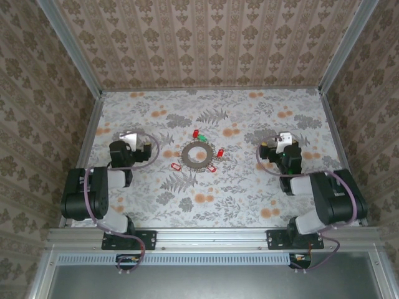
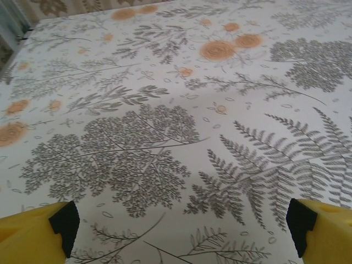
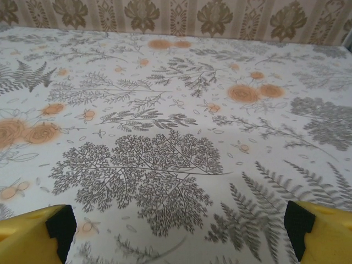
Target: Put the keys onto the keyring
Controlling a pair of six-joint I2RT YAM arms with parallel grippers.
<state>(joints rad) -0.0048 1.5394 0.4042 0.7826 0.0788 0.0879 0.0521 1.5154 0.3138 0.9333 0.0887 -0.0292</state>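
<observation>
The keyring (image 1: 197, 153), a grey loop with a bumpy edge, lies flat at the middle of the table. Several tiny keys lie around it: a red key (image 1: 195, 134) and a green key (image 1: 202, 137) at its far side, a red key (image 1: 221, 153) on its right, another red key (image 1: 212, 168) at the near right, and a red key (image 1: 175, 166) at the near left. My left gripper (image 1: 129, 136) (image 2: 183, 231) hovers left of the ring, open, with bare cloth between its fingers (image 2: 65, 224). On the ring's right, my right gripper (image 1: 285, 138) (image 3: 180, 225) is open and holds nothing.
A floral patterned cloth (image 1: 249, 193) covers the table. Patterned walls stand at the back (image 1: 206, 43) and both sides, with metal rails (image 1: 87, 134) along the table's edges. Both arm bases sit at the near edge.
</observation>
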